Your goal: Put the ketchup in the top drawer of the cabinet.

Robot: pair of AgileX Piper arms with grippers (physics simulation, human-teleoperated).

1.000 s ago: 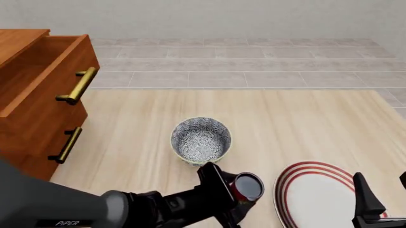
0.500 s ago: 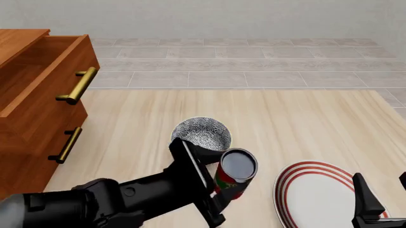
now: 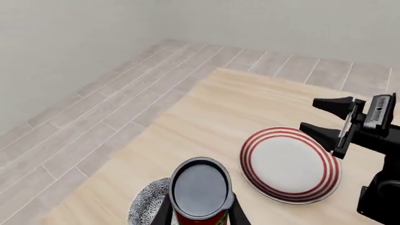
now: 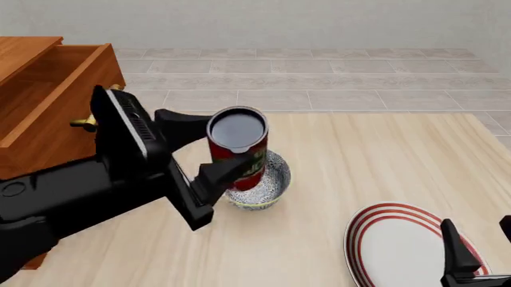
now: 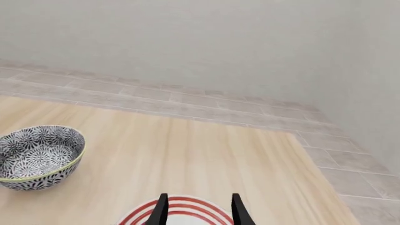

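Carrying the ketchup (image 4: pixel 237 147) clamped upright in the left tool (image 4: pixel 214 156), we should swing toward the counter's left edge, clearing the top drawer (image 4: pixel 49 98) front before lowering. The right tool (image 5: pixel 196 209) sits wide open, holding nothing.

Ketchup (image 4: pixel 238 149) being held aloft, upright.
The top drawer (image 4: pixel 56 101) of the cabinet (image 4: pixel 36 179) is standing pulled open, well left of it.

light: bright, even, diffuse | shadows: faint, soft | glare: none seen | focus: sharp throughout | distortion: none noted
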